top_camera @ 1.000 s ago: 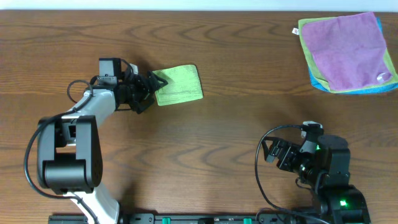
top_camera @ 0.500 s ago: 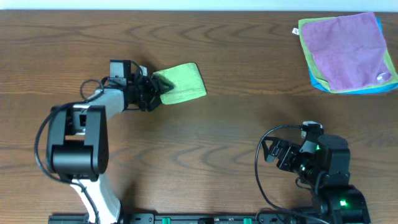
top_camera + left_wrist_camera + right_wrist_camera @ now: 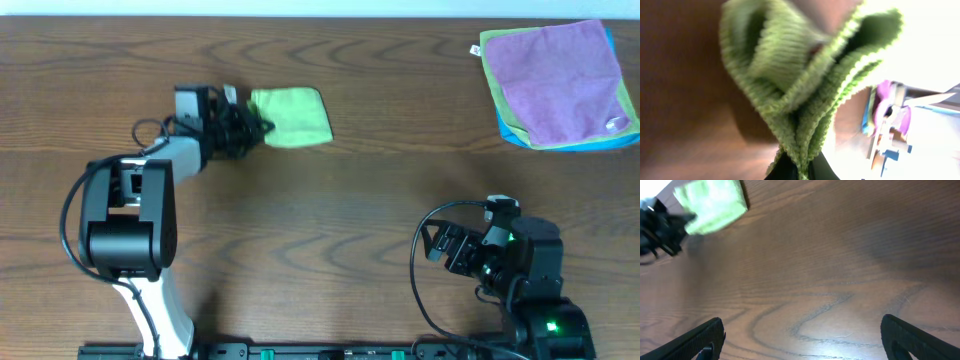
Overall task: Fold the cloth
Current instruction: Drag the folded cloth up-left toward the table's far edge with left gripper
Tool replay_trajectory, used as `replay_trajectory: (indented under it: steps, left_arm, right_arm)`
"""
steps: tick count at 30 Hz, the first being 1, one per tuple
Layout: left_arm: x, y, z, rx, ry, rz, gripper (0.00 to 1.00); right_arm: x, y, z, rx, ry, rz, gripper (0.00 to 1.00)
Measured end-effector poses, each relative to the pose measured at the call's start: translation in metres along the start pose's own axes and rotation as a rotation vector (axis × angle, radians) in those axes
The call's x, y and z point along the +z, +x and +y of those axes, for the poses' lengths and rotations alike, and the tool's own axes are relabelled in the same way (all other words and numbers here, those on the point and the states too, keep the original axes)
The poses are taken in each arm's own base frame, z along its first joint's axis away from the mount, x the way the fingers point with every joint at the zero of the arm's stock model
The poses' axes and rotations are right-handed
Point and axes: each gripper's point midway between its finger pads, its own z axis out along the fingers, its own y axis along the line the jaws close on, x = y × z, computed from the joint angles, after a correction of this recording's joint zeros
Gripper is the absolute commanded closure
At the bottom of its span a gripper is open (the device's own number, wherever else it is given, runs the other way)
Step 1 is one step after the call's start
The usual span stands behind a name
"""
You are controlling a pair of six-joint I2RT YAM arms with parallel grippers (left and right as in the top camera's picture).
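Dark brown wood-grain table (image 3: pixel 330 200) fills the overhead view, with a thin pale strip along its far edge. A stack of cloths (image 3: pixel 558 85), purple on top over green and blue, sits at the far right corner. Well to the left of that stack, near the same far edge, lies the green cloth (image 3: pixel 292 117), doubled into a small rectangle and flat on the wood. The left gripper (image 3: pixel 255 128) sits at the side of the cloth farthest from the stack; from overhead its fingers are a dark tangle and their grip cannot be read. The left wrist view settles it: the two dark fingertips (image 3: pixel 780 172) are pinched together on the cloth's layered edge, and the ribbed green folds bunch and fan out above them, with the stack a purple blur beyond. The right gripper (image 3: pixel 802 330) is nearer the table's front edge than the stack and well apart from it. The right wrist view shows its fingers spread wide with only bare wood between them, holding nothing, and the green cloth small in the upper left corner beside the dark left gripper.
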Motion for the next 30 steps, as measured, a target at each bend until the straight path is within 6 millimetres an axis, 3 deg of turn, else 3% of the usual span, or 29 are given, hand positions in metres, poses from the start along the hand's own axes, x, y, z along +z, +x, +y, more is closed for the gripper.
replay_trajectory:
  steps: [5, 13, 30]
  left_arm:
    - [-0.025, -0.062, -0.043, 0.015, 0.017, -0.121, 0.94]
    - [-0.069, -0.137, -0.065, 0.027, -0.089, -0.384, 0.94]
    - [-0.115, -0.204, -0.043, 0.087, -0.274, -0.750, 0.95]
  right_arm:
    - [0.000, 0.000, 0.000, 0.000, 0.000, -0.001, 0.01]
    - [0.000, 0.000, 0.000, 0.000, 0.000, 0.000, 0.01]
    - [0.000, 0.000, 0.000, 0.000, 0.000, 0.000, 0.01]
